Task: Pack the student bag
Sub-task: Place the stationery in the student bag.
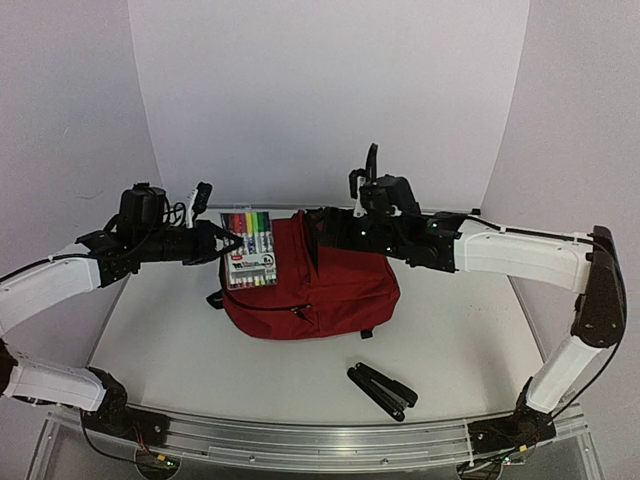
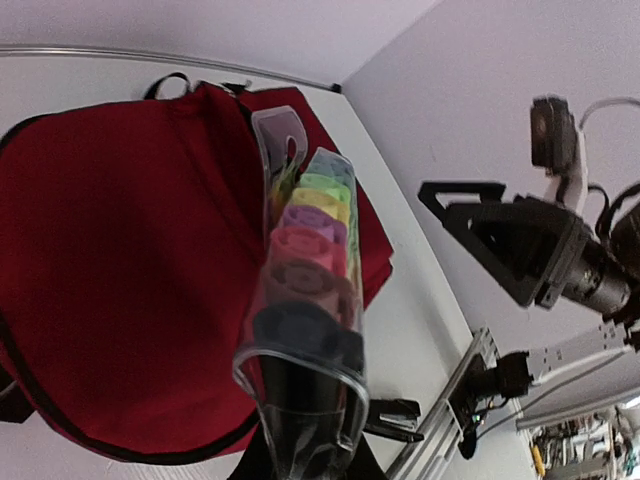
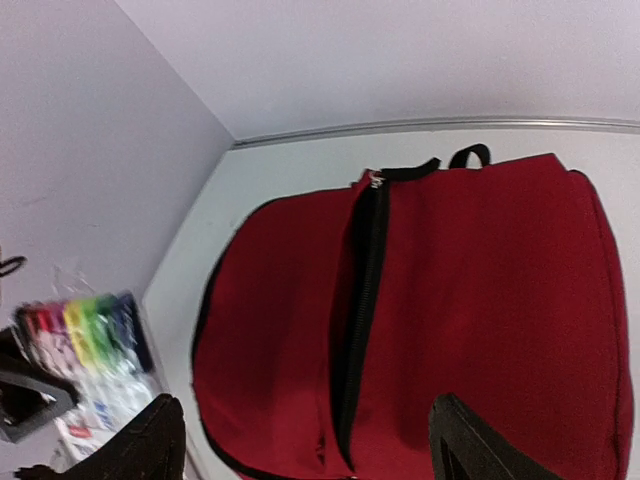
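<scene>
Two claws attend the backpack (image 1: 310, 290) lying on the surface (image 1: 170, 340). From above, the left claw (image 1: 226, 243) grips a marker pack (image 1: 248, 250) over its left edge. From the left wrist, the pack reaches out across red fabric. From the right wrist, the right claw (image 3: 302, 415) gapes empty above the zipper (image 3: 360, 300).

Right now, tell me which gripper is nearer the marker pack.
Left. The left gripper is shut on the marker pack; the right gripper is open above the student bag, apart from the pack.

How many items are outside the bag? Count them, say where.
2. The marker pack is held by the left gripper over the bag's left edge; a black folding tool lies on the table before the bag. Others may be hidden.
</scene>
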Available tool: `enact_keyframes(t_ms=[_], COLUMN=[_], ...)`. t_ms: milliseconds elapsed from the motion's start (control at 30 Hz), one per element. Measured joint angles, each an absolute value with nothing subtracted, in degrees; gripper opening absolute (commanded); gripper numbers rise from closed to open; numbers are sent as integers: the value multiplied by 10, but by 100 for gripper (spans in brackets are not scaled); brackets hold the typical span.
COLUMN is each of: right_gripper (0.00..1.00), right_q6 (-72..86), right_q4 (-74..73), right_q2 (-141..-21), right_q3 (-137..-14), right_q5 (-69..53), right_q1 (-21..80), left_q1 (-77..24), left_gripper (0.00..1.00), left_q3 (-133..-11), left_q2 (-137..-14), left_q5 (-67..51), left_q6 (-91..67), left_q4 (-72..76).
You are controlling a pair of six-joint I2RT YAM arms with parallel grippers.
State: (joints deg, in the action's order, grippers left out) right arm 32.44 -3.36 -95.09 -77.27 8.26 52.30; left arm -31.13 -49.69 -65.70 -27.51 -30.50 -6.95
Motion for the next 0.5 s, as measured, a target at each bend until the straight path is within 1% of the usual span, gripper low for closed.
enact_keyframes(t_ms=[133, 300, 333, 500], right_gripper=[80, 75, 73, 56], right_q6=[291, 264, 260, 243], right_q4=[-88, -140, -149, -191], right_q2=[-1022, -1106, -1121, -1178], right_q3=[-838, -924, -943, -1014], right_q5=[141, 195, 207, 250], right_q1=[529, 530, 530, 530], left_q1=[-239, -216, -216, -216], left_gripper=[0, 0, 0, 0], left_q3=[-492, -489, -489, -489], left_q2=[-655, -661, -663, -685], left_q5=[-275, -293, -299, -328], left_q6=[-348, -387, -393, -418], left_q4=[-75, -66, -61, -40])
